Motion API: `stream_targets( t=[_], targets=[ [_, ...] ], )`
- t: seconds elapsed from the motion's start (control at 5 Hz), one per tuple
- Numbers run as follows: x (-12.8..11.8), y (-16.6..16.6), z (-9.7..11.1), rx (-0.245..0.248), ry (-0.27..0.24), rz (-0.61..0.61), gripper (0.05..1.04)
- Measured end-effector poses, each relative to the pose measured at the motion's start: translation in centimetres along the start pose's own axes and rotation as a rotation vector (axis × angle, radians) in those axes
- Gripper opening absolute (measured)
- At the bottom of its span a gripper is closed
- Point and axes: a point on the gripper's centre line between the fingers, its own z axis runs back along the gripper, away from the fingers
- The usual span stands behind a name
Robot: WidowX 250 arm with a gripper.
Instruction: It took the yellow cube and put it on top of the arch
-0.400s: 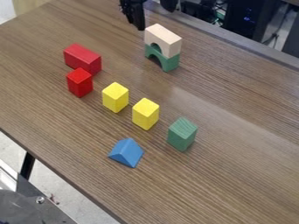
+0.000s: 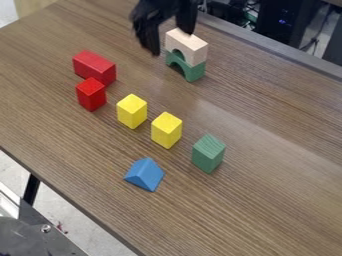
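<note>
The black gripper [image 2: 170, 37] hangs at the top of the view, its two fingers spread apart with nothing held; one finger is left of the arch blocks and the other overlaps their top edge. A natural wood arch [image 2: 188, 46] rests on a green arch [image 2: 192, 70], forming a stack. Two yellow blocks stand upright near the middle of the table, one yellow block [image 2: 131, 111] to the left and the other yellow block [image 2: 166, 130] slightly nearer and to the right, with a small gap between them.
A long red block [image 2: 94, 66] lies at the left, with an upright red block [image 2: 91, 94] just in front. A green block [image 2: 208, 154] stands right of the yellow ones, and a blue triangular block [image 2: 144, 174] lies nearer the front edge of the wooden table [image 2: 267, 200].
The gripper has come further into view from the top edge, lower over the table and closer to the arch stack. The blocks have not moved.
</note>
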Motion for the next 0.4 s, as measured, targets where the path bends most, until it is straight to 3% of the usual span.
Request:
stream_targets(
  t=[0.4],
  targets=[
    [-0.4,2.4,-0.1,0.057,-0.009,0.110,0.999]
  ],
)
